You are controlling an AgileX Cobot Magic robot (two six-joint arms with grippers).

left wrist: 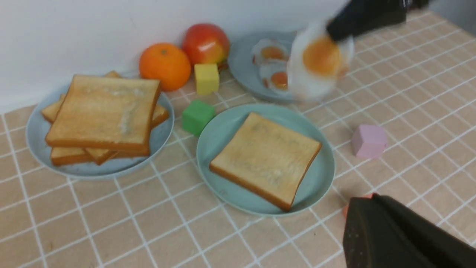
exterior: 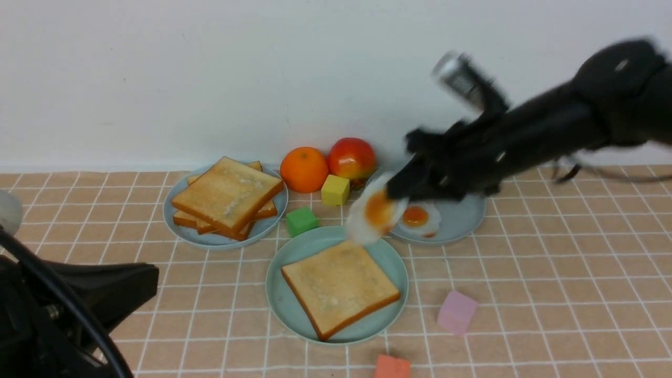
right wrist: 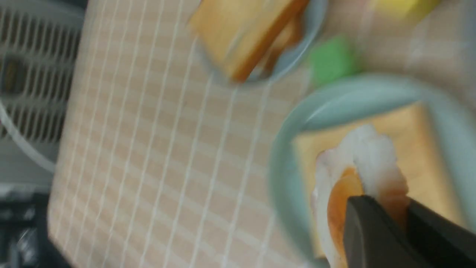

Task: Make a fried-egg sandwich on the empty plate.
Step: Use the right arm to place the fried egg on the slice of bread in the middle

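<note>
Right gripper point(exterior: 392, 193) is clamped on a fried egg point(exterior: 371, 214) by its edge, dangling it in the air. Mint plate point(exterior: 281, 310) with one toast slice point(exterior: 340, 286) sits just below it. Left gripper point(left wrist: 368, 219): shut and empty.

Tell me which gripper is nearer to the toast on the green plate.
Right. The right gripper, shut on a fried egg, hangs over the far edge of the green plate, close to the toast. The left gripper is up in the air at the near left, well away.

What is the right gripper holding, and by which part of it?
The right gripper pinches a fried egg by its edge, beside the yolk.
</note>
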